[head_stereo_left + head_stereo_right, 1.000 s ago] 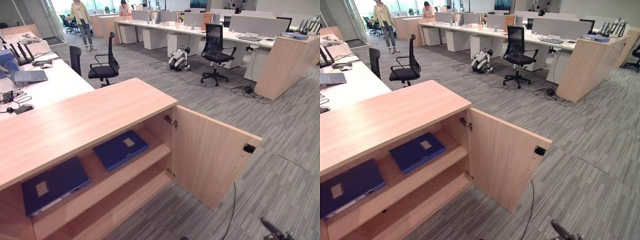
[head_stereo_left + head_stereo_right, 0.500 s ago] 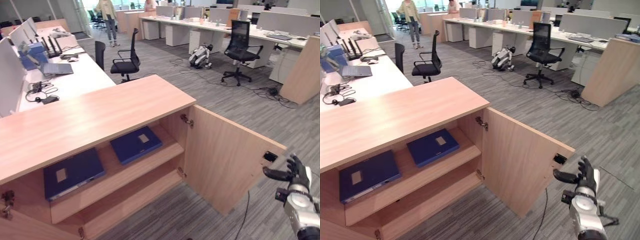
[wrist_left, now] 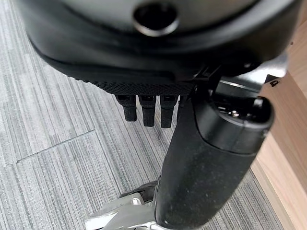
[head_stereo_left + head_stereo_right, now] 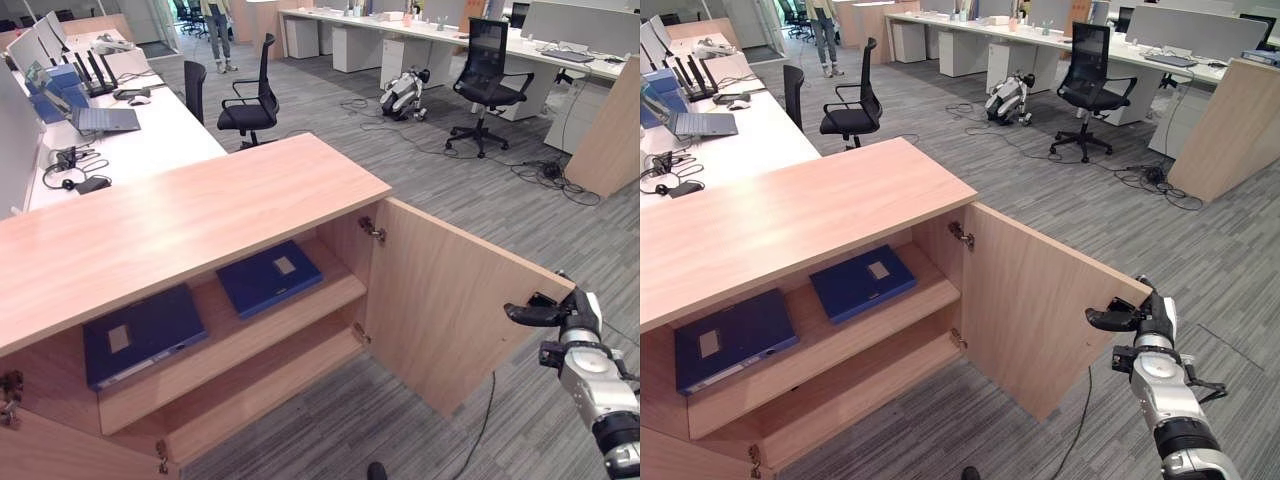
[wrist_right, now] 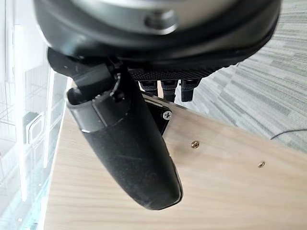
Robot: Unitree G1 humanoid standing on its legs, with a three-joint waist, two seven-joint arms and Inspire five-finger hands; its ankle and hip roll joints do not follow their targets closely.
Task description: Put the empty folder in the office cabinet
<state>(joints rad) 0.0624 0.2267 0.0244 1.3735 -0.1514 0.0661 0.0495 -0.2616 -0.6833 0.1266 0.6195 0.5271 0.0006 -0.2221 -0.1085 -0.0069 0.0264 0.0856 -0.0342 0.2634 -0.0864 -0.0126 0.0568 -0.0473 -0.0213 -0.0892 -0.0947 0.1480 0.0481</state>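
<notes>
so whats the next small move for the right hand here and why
Probably push the cabinet door shut. Two blue folders already lie on the upper shelf, the door stands wide open, and the right hand sits at the door's free top corner, fingers over the edge. The left hand hangs above the carpet.

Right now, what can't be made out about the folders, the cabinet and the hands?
- Folders: closed, so empty or full is hidden.
- Cabinet bottom shelf: its left end runs behind the cabinet's front.
- Right hand at the door edge: contact unclear; right wrist view blocked by the thumb.
- Left hand: fingers foreshortened.
</notes>
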